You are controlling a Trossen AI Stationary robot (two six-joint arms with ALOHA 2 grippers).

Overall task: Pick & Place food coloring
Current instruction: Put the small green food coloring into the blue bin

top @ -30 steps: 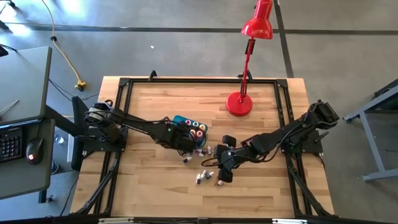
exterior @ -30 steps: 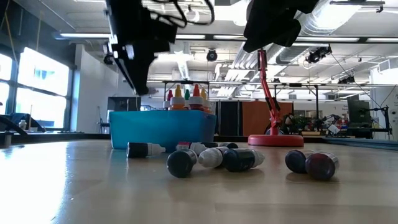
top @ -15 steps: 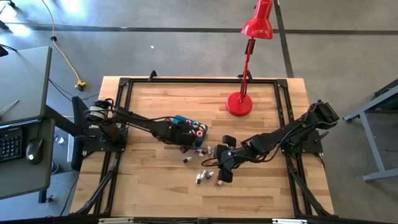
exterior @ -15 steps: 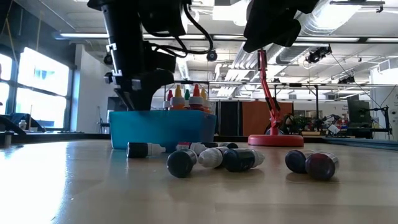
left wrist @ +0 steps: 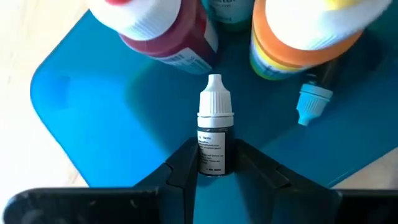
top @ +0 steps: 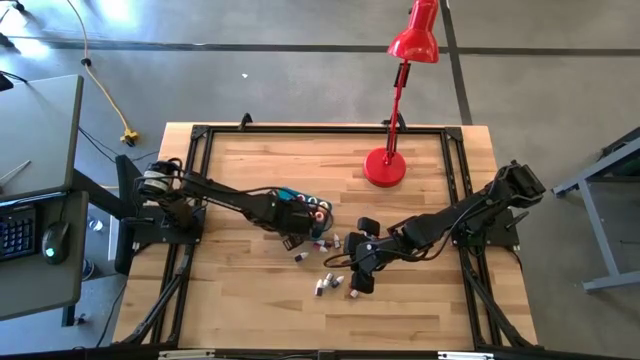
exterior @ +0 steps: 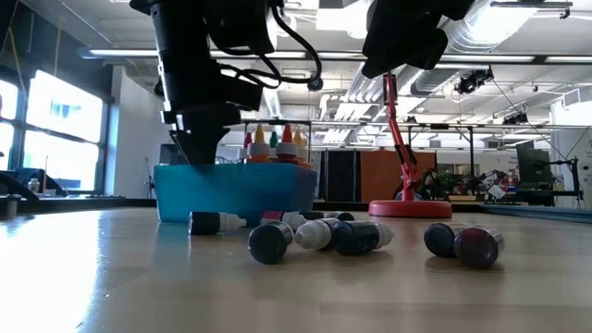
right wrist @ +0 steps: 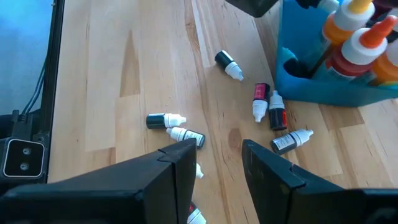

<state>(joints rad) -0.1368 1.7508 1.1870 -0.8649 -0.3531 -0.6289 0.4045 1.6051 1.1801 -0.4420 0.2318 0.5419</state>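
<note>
Your left gripper (left wrist: 214,165) is clamped on a small dark bottle (left wrist: 215,142) with a white pointed cap, held about level between the two fingers (left wrist: 180,171) and hanging inside the blue tub (left wrist: 93,118), which sits a little left of the table's (top: 250,170) middle. Just beyond that bottle in the tub stand a red bottle (left wrist: 165,31) and an orange bottle (left wrist: 298,37), and a small pale cap (left wrist: 311,102) lies on the tub's floor. Your right gripper (right wrist: 214,158) waits right of centre, toward the near side, its fingers parted with nothing between them, above the scattered bottles (right wrist: 261,102). Those loose bottles lie on their sides on the wood just near and right of the tub. A red lamp (top: 386,166) stands at the far side of the table.
</note>
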